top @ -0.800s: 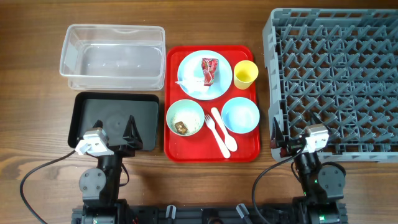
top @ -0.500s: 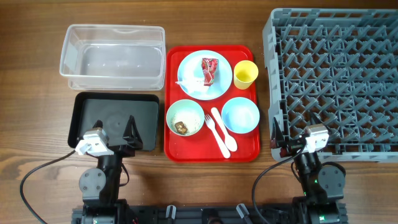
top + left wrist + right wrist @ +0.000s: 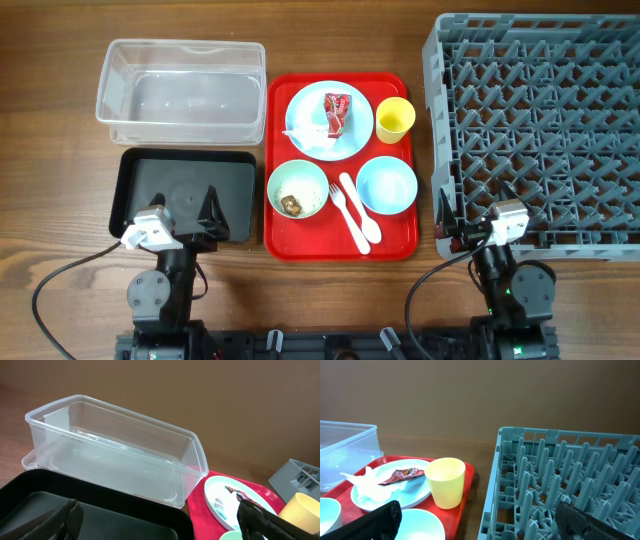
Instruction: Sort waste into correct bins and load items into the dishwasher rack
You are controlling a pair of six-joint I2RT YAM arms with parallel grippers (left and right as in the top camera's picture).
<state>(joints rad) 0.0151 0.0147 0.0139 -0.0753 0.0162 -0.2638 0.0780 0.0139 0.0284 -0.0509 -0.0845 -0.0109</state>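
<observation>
The desk (image 3: 60, 230) is seen as brown wood, grained and matt. At the upper left, the tub (image 3: 115, 455) is formed of clear, smooth, glossy plastic. A slight sheen is shown by the black tray (image 3: 145, 180) below it. The rack (image 3: 540, 120) is moulded in matt grey plastic. The snack wrapper (image 3: 336, 112) is crinkled and shiny, the napkin (image 3: 308, 135) crumpled white paper, the yellow cup (image 3: 447, 482) smooth.

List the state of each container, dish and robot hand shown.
clear tub: empty
black tray: empty
dishwasher rack: empty
plate: holds wrapper and napkin
pale-green bowl: holds food scraps
blue bowl: empty
yellow cup: upright, empty
left hand: open
right hand: open
</observation>
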